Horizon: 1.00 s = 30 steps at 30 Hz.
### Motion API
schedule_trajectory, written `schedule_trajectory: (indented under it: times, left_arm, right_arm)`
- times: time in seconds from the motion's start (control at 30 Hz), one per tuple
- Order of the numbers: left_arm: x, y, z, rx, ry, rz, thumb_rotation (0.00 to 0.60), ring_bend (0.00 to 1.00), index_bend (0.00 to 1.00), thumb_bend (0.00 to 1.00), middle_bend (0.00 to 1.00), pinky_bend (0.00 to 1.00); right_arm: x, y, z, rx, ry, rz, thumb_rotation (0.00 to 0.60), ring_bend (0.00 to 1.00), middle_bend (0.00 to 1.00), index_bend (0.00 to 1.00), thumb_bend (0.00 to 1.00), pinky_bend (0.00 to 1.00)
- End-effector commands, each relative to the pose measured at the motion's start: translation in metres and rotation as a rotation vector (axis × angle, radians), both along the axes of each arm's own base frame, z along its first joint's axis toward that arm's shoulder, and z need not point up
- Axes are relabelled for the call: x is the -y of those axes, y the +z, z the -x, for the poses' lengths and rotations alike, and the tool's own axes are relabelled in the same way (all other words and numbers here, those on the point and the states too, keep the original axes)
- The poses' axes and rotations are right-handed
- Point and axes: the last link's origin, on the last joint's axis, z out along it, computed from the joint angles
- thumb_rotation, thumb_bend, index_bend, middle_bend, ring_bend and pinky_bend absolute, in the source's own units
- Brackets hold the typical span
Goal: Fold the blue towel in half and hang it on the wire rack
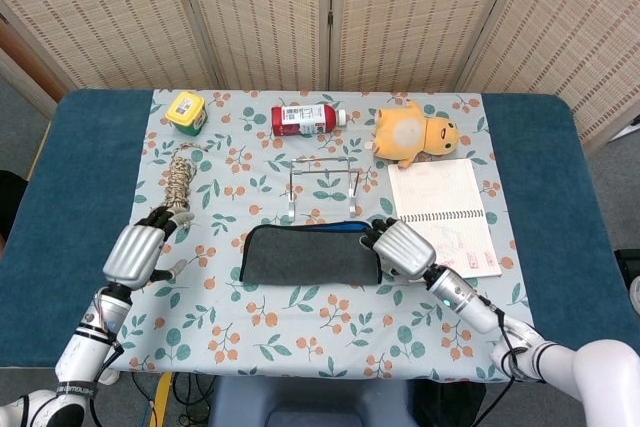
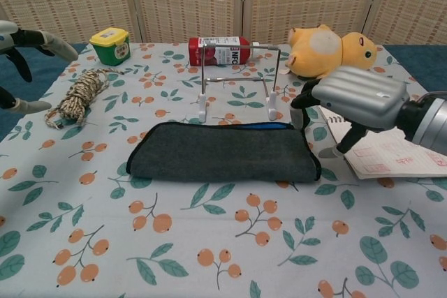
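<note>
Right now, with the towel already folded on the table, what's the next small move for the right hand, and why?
Probably lower the right hand onto the right end of the blue towel and grip it. The towel lies folded flat in front of the wire rack, not yet hung, and the hand hovers open by that end, holding nothing. The left hand sits well off to the side.
</note>
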Motion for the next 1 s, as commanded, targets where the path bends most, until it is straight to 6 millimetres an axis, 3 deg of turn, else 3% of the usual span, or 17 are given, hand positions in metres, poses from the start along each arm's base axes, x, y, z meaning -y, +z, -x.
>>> schedule_trajectory:
  times: [0.03, 0.63, 1.0]
  left_arm:
    - [0.0, 0.0, 0.0, 0.004, 0.003, 0.001, 0.6, 0.15, 0.21, 0.25, 0.2, 0.36]
    - [0.003, -0.003, 0.006, 0.028, 0.03, 0.03, 0.6, 0.15, 0.21, 0.25, 0.19, 0.36]
    - [0.004, -0.004, 0.008, 0.03, 0.036, 0.031, 0.6, 0.15, 0.21, 0.25, 0.19, 0.36]
  right_arm:
    - [0.002, -0.005, 0.0, -0.012, 0.019, -0.002, 0.6, 0.3, 0.44, 0.46, 0.02, 0.53]
    - [0.013, -0.019, 0.009, -0.055, 0.025, 0.011, 0.6, 0.29, 0.43, 0.47, 0.02, 0.53]
    - [0.015, -0.029, 0.0, -0.056, 0.042, 0.008, 0.6, 0.29, 0.43, 0.48, 0.02, 0.53]
